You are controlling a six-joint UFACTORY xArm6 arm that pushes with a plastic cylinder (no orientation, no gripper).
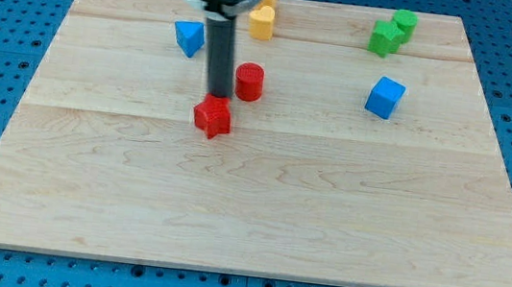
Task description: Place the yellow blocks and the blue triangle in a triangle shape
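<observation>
Although the task calls for a triangle made of the yellow blocks and the blue triangle, that shape is judged not yet formed. Two yellow blocks [264, 17] are seen bunched together, apparently touching, near the view's top edge of the wooden bench [258, 211], one partly hidden behind the dark arm, so their shapes cannot be made out. The blue triangle [189, 36] is set apart to their left, lower down. The tool is a plain rod with nothing that spreads or pinches; its tip [218, 96] is placed just above a red block [213, 116], seemingly touching it, with a red cylinder [249, 82] just beside it on the right. Left to do, by this reading: the yellow pair is to be separated and spaced evenly with the blue triangle. Little room is left behind the yellow blocks before the bench edge; the lower half is wide open. Two green blocks [390, 32] and a blue cube [385, 97] are well apart on the right.
</observation>
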